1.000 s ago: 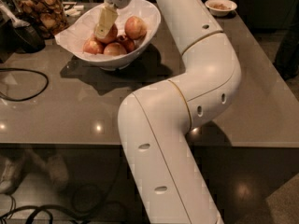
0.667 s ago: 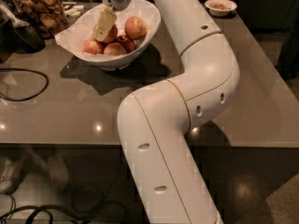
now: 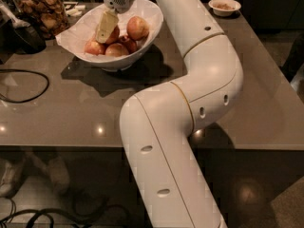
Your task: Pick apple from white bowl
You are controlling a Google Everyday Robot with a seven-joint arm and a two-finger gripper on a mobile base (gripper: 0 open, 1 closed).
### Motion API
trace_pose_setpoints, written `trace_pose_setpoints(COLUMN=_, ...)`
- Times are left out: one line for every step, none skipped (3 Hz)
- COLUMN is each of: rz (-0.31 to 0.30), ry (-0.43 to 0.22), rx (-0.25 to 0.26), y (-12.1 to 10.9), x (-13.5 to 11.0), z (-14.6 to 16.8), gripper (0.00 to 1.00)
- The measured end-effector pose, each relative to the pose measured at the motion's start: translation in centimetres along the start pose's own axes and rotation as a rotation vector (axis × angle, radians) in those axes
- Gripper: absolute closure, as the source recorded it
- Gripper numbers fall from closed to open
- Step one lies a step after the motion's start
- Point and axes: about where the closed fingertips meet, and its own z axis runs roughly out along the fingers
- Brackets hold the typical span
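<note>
A jar (image 3: 42, 12) of brown snacks stands at the table's (image 3: 71, 118) 10 o'clock corner, with a black cable (image 3: 29, 85) lying below it. The white bowl (image 3: 124, 61) sits right of the jar. The gripper (image 3: 102, 34) dips into the bowl from 12 o'clock; whether it is open or closed cannot be told. The apple (image 3: 137, 27) rests just beside it at 3 o'clock, above smaller red apples (image 3: 116, 50). The white arm (image 3: 199, 80) bends across the table. A small dish (image 3: 224, 4) sits at 1 o'clock.
</note>
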Motion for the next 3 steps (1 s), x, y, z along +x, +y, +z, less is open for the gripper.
trace_pose_setpoints(rz=-0.009, ry=-0.013, rx=0.018, y=-0.50, x=-0.08, z=-0.10, gripper=0.54)
trace_pose_setpoints(rz=-0.009, ry=-0.014, rx=0.019, y=-0.54, x=-0.09, z=-0.10, gripper=0.76)
trace_pose_setpoints(rz=-0.009, ry=-0.014, rx=0.019, y=-0.54, x=-0.09, z=-0.10, gripper=0.98)
